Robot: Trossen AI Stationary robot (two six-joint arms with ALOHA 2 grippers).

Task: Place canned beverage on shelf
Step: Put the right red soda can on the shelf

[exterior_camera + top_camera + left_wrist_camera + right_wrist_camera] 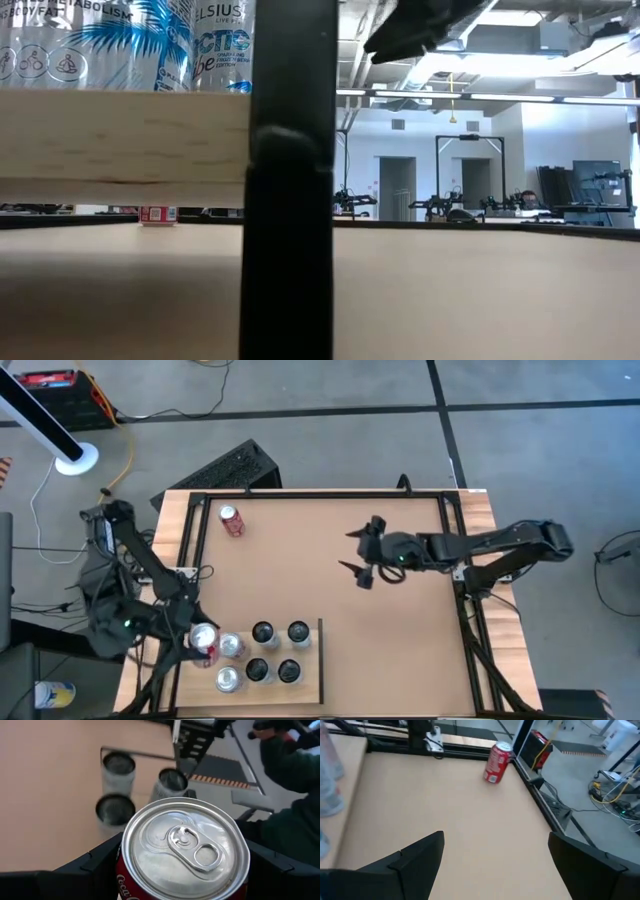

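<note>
Overhead, the broad brown tabletop (330,590) fills a black metal frame, with the pale light-wood shelf board (308,682) standing at its near left corner, a thin black rail along its right side. Two dark arms flank the scene. At the shelf's left edge, the left gripper (203,643) is closed around a red canned beverage with a silver pull-tab lid (186,851), its dark fingers (97,862) pressed against both sides of the can; the can is upright, just beside the cans already on the board. Its base is clear of the board. Well apart, above the middle of the table toward its right side, the right gripper (362,552) hangs with its fingers spread wide and nothing between them. On the shelf stand four dark-topped cans (263,632) in a square, with two silver-topped cans (232,646) to their left. From table height, pale printed cans (120,45) stand on the board's top. A second red can (498,762) stands alone near the table's far left corner, tilted in the right wrist view.
</note>
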